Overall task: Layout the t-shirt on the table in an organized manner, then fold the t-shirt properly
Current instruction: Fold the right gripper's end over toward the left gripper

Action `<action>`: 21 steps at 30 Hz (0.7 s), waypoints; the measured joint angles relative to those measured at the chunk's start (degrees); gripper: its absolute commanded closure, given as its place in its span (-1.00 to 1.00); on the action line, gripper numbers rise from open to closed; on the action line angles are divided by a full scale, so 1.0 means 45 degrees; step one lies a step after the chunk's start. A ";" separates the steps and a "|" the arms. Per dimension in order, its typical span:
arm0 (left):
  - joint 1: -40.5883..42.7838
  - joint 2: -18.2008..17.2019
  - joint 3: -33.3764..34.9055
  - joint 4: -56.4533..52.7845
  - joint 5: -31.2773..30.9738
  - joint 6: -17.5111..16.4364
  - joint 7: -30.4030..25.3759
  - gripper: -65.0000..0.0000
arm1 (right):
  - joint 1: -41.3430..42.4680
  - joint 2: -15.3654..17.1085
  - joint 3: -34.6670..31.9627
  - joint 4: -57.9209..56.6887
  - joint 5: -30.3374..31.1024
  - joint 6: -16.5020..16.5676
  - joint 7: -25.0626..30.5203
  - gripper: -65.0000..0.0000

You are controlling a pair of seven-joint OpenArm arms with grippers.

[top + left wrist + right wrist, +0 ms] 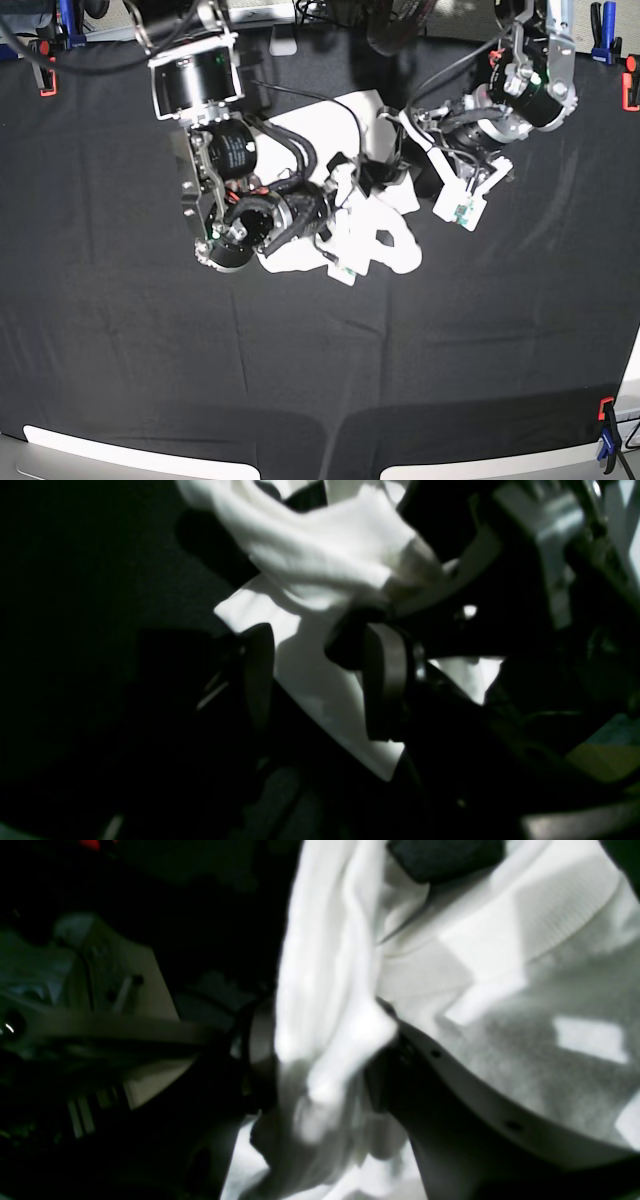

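Note:
The white t-shirt [378,228] lies bunched in the middle of the black-covered table [120,330]. My right gripper [340,215] is raised over the heap's right side. In the right wrist view its fingers [260,1055] stand apart with a thick, blurred fold of the t-shirt [500,990] hanging between them. My left gripper [390,165] is raised at the heap's right edge. The left wrist view shows the left gripper [320,680] open well above a flat corner of the t-shirt [320,555], gripping nothing. No print shows.
Red and blue clamps sit on the table's edges at the far left [45,75], far right [628,88] and near right [605,430]. Cables trail from the back. The other arm's body [540,525] crowds the left wrist view's top right.

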 measured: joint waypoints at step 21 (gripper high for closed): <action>0.0000 0.0005 0.0000 0.0000 0.3521 0.1909 -0.0117 0.18 | 0.0117 -0.0029 -0.0044 0.4303 -0.1418 0.0107 -0.0010 0.25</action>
